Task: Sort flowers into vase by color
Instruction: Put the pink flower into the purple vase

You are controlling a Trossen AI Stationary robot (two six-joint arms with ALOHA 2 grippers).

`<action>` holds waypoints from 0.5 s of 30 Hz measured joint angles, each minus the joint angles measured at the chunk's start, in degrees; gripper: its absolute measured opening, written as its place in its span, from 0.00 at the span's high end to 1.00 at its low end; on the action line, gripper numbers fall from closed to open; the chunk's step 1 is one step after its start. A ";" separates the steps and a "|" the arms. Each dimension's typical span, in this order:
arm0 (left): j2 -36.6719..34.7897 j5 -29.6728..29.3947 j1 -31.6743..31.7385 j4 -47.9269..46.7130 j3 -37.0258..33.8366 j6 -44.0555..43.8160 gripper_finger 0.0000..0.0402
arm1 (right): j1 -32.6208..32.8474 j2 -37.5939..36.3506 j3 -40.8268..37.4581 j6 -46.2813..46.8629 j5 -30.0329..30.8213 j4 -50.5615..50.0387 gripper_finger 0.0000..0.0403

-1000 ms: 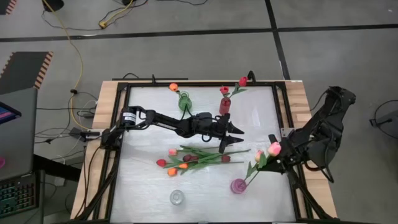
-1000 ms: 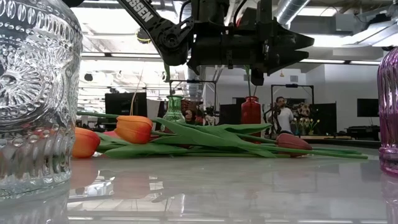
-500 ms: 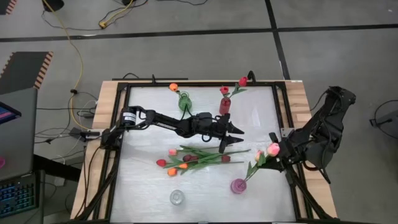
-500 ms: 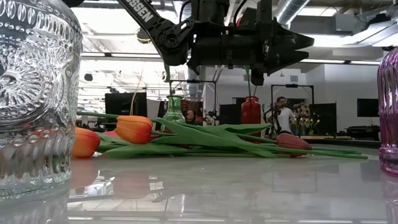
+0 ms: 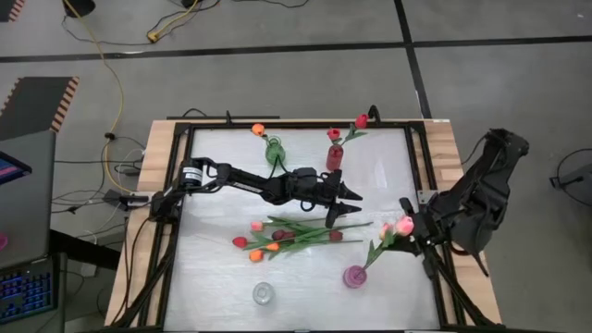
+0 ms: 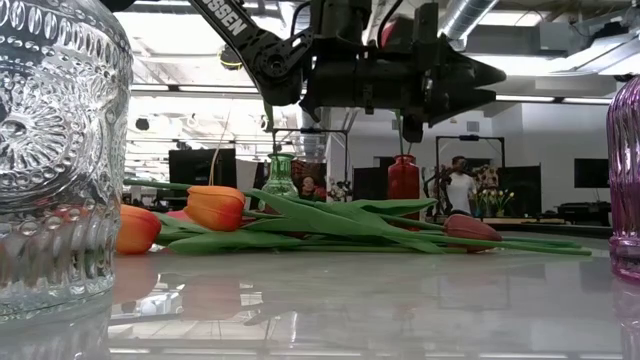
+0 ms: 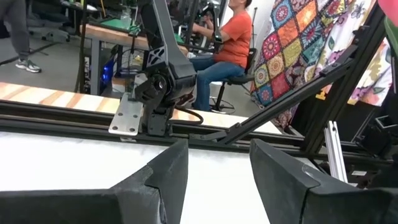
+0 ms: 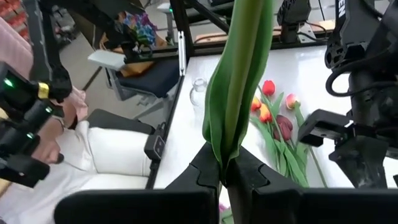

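Note:
My right gripper (image 5: 410, 229) is shut on a pink tulip (image 5: 404, 225) at the table's right side, above the pink vase (image 5: 354, 276). The tulip's stem slants down toward that vase. My left gripper (image 5: 344, 205) hovers open over the table's middle, just beyond a pile of orange, red and maroon tulips (image 5: 291, 233) lying flat on the table. In the low view it hangs above that tulip pile (image 6: 320, 220). A green vase (image 5: 275, 154) holds an orange tulip, and a red vase (image 5: 334, 158) holds red ones. My right gripper pinches the pink tulip's green stem and leaf (image 8: 225, 155) between its two fingers, well below the head (image 5: 404, 225). The fingers come level from the table's right and lie across the stem. The tulip is lifted clear and tilted, its lower end (image 5: 370, 261) near the pink vase's mouth.
A clear glass vase (image 5: 264, 293) stands near the table's near edge, large at the left of the low view (image 6: 60, 150). A black frame rail (image 5: 421, 157) borders the white tabletop. People sit and stand in the room behind.
My right gripper has come down slightly, carrying the pink tulip closer to the pink vase. It stays shut on the stem.

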 joint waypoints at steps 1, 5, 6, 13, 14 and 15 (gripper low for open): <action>0.00 -0.02 0.00 0.01 0.00 0.00 0.60 | 0.00 0.38 0.00 0.00 -0.03 -0.22 0.90; 0.00 -0.09 0.00 -0.01 0.00 0.00 0.60 | 0.00 1.93 0.00 0.06 -0.11 -0.67 0.89; 0.00 -0.13 0.00 0.03 0.00 0.00 0.60 | 0.00 2.33 0.00 0.15 -0.14 -0.69 0.89; 0.00 -0.14 0.00 0.01 0.00 0.02 0.60 | -0.07 3.73 0.00 0.18 -0.42 -0.63 0.87; 0.00 -0.13 0.00 0.01 0.00 0.02 0.60 | -0.07 3.75 0.00 0.20 -0.46 -0.63 0.87; 0.00 -0.15 0.00 0.01 0.00 0.00 0.60 | -0.15 3.73 0.00 0.20 -0.44 -0.61 0.87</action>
